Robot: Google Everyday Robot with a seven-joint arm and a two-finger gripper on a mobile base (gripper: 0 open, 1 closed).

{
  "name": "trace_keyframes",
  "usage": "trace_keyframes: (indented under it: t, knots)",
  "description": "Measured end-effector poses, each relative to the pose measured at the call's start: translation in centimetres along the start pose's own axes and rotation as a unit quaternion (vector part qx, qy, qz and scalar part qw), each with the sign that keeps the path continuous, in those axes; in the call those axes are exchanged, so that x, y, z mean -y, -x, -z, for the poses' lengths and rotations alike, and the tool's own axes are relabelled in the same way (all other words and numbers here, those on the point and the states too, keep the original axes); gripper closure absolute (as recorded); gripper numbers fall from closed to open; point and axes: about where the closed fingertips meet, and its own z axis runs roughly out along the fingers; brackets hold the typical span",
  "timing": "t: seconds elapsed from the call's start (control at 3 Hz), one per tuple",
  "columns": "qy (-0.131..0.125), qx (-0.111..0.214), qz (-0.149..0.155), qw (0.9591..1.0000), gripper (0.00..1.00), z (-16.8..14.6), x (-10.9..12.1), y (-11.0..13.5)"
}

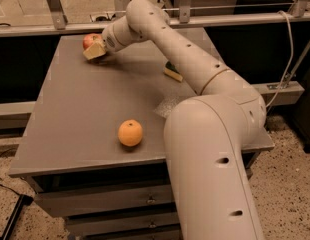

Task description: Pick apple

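The apple, red with a yellowish patch, sits at the far left corner of the grey table. My gripper is at the end of the long white arm. It is right against the apple's near side and hides the apple's lower part. Whether it holds the apple cannot be told. A plain orange round fruit lies near the table's front edge, far from the gripper.
A yellow and green sponge lies at the back right of the table, partly behind the arm. A bright sheen lies mid-table by my arm's base. Metal rails run behind the table. Drawers are below the tabletop.
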Motion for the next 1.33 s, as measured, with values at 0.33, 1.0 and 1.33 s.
trace_keyframes:
  t: [0.33, 1.0, 1.33]
  knots:
    - [0.011, 0.023, 0.015, 0.9996, 0.87, 2.3, -0.6, 0.7]
    - [0.083, 0.07, 0.073, 0.9914, 1.0, 10.2, -4.5, 1.7]
    - [0.095, 0.068, 0.081, 0.9899, 1.0, 10.3, -5.1, 1.4]
